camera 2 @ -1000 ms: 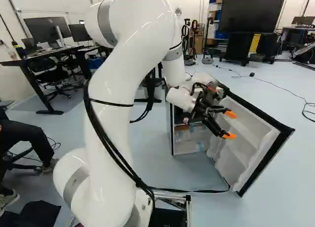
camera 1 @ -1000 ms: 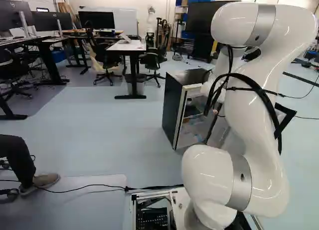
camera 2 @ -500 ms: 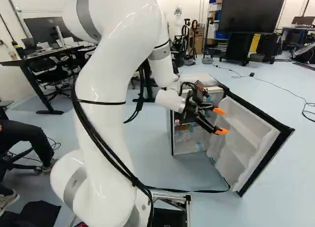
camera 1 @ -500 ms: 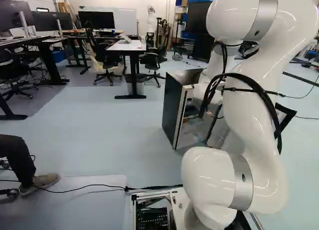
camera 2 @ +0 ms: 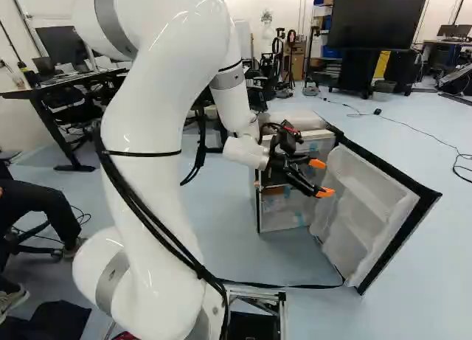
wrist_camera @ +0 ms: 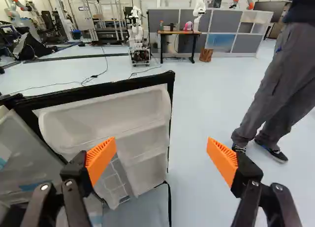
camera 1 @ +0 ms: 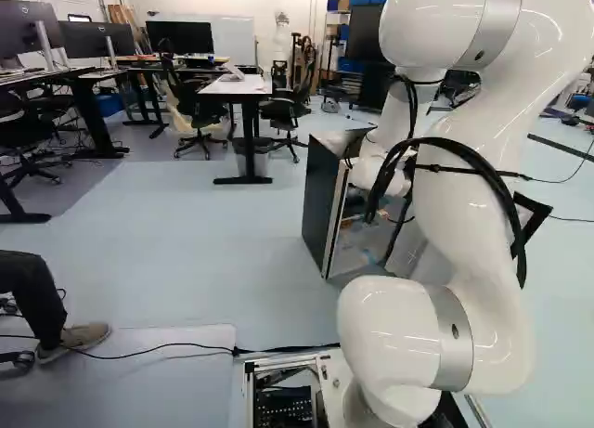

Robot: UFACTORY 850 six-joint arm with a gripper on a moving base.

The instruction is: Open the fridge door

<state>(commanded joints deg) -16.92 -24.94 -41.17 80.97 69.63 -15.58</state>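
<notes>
In the right base view my gripper (camera 2: 322, 179) is in front of the fridge's opening, its orange tips toward the door. The fridge door (camera 2: 369, 207) stands wide open, its white shelved inner side showing. The small fridge (camera 1: 320, 201) has a dark side wall; packages lie inside it. In the wrist view the gripper (wrist_camera: 161, 158) is open with nothing between its fingers. Ahead of it is the door's inner side (wrist_camera: 142, 123) with its black edge, nearer one finger. Neither finger is seen touching the door.
A person's legs (wrist_camera: 275, 84) stand ahead in the wrist view, beyond the door's free edge. Another robot (wrist_camera: 139, 37) is far off. A cable (camera 2: 295, 285) runs along the floor below the door. A white-topped table (camera 1: 239, 86) stands left of the fridge in the left base view.
My arm has swung left in the right base view, drawing the gripper back from the door toward the fridge's opening. The door, fridge and base have not moved.
</notes>
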